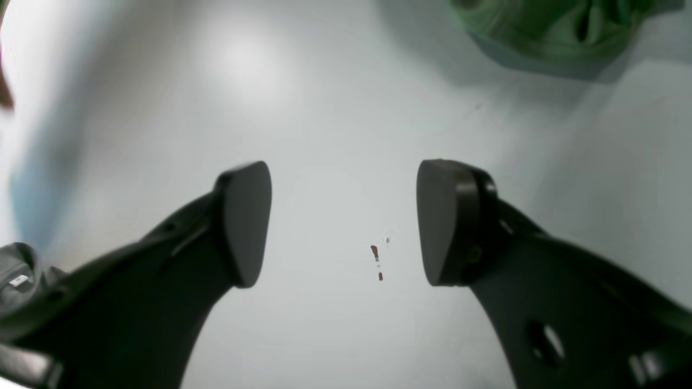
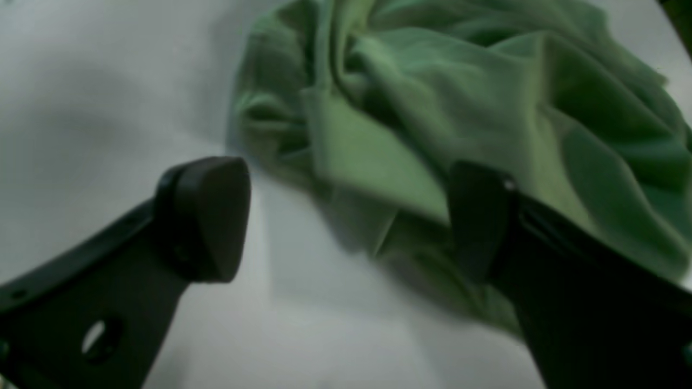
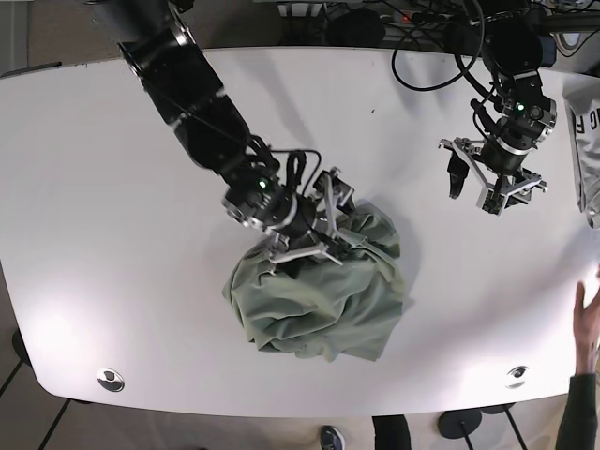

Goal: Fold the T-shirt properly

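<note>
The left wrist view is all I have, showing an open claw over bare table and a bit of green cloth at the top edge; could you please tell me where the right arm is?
Observer: The right claw hangs open directly over the green T-shirt, at the edge of the heap nearest the arm.
Operator: Thank you. Is the shirt flat yet?
Observer: No, it lies in a crumpled heap near the middle of the white table.
Operator: Is anything else nearby?
Observer: A person's hand shows at the table's edge, on the left claw's side, well clear of the shirt.
</note>
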You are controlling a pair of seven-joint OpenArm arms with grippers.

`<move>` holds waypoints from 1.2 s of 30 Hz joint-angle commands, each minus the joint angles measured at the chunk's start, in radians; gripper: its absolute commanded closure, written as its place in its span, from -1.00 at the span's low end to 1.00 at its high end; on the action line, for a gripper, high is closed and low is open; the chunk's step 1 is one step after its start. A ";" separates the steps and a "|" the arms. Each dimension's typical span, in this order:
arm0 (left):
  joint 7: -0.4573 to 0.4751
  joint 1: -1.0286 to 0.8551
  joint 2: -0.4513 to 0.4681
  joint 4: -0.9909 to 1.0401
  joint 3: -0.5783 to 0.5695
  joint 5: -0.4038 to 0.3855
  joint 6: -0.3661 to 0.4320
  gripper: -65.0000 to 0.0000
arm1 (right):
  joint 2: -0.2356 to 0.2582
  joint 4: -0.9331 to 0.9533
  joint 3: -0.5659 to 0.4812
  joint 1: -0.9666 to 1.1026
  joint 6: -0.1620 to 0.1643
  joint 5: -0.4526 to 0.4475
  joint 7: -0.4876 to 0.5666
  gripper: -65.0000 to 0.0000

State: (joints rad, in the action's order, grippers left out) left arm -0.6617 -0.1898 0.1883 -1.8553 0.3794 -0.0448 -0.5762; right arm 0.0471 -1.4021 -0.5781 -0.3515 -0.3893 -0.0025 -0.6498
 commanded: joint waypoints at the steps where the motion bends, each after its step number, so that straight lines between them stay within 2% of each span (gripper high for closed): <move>1: 0.020 -0.006 0.003 -0.020 0.005 -0.008 0.002 -0.18 | -0.025 0.082 -0.020 -0.065 0.003 -0.001 0.071 -0.67; 4: 0.020 -0.007 0.003 -0.016 0.005 -0.007 0.002 -0.18 | -0.045 0.229 -0.062 -0.117 0.003 -0.001 0.149 -0.62; 5: 0.020 -0.010 0.003 -0.016 0.005 -0.007 0.002 -0.18 | -0.052 0.263 -0.073 -0.125 0.003 -0.001 0.166 -0.53; 7: 0.020 -0.020 0.003 -0.004 0.005 -0.010 0.002 -0.18 | -0.062 0.321 -0.073 -0.128 0.003 -0.001 0.206 -0.20; 9: 0.020 -0.020 0.001 -0.002 0.003 -0.010 0.002 -0.18 | -0.062 0.350 -0.073 -0.134 0.011 -0.001 0.249 -0.02; 14: 0.020 -0.026 -0.034 -0.002 0.000 -0.007 0.002 -0.18 | -0.060 0.436 -0.067 -0.143 0.017 -0.001 0.345 0.03; 15: 0.020 -0.032 -0.042 -0.002 -0.001 -0.007 0.002 -0.18 | -0.059 0.445 -0.067 -0.145 0.033 -0.001 0.354 0.03; 19: 0.020 -0.037 -0.060 -0.002 -0.003 -0.007 0.002 -0.18 | -0.043 0.452 -0.067 -0.145 0.129 -0.001 0.414 0.03; 20: 0.020 -0.038 -0.060 -0.002 -0.003 -0.007 0.000 -0.18 | -0.042 0.452 -0.067 -0.145 0.140 -0.001 0.419 0.04; 22: 0.020 -0.040 -0.060 -0.002 -0.003 -0.007 0.000 -0.18 | -0.042 0.449 -0.067 -0.142 0.140 -0.001 0.419 0.05; 23: 0.020 -0.040 -0.060 0.000 -0.003 -0.007 0.000 -0.18 | -0.042 0.452 -0.067 -0.142 0.140 -0.001 0.419 0.14; 24: 0.020 -0.040 -0.060 0.000 -0.003 -0.007 0.000 -0.18 | -0.042 0.452 -0.067 -0.140 0.140 -0.001 0.419 0.42; 25: 0.020 -0.040 -0.060 0.000 -0.003 -0.007 0.000 -0.18 | -0.042 0.452 -0.067 -0.139 0.140 -0.001 0.419 0.79; 26: 0.020 -0.040 -0.060 0.000 -0.003 -0.007 0.000 -0.18 | -0.042 0.450 -0.067 -0.137 0.140 -0.004 0.417 0.98; 30: 0.020 -0.040 -0.060 -0.004 -0.003 -0.011 0.000 -0.18 | -0.042 0.338 -0.023 -0.087 0.140 -0.001 0.387 0.95; 36: 0.020 -0.037 -0.080 -0.011 -0.003 -0.013 0.000 -0.18 | -0.042 -0.093 0.137 0.006 0.129 -0.001 0.167 0.95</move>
State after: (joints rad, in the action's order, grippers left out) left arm -0.6621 -0.2333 0.1040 -1.8431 0.3744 -0.0448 -0.5762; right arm 0.0135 -1.4754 -0.4397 -0.3206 -0.2619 0.0006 -0.5243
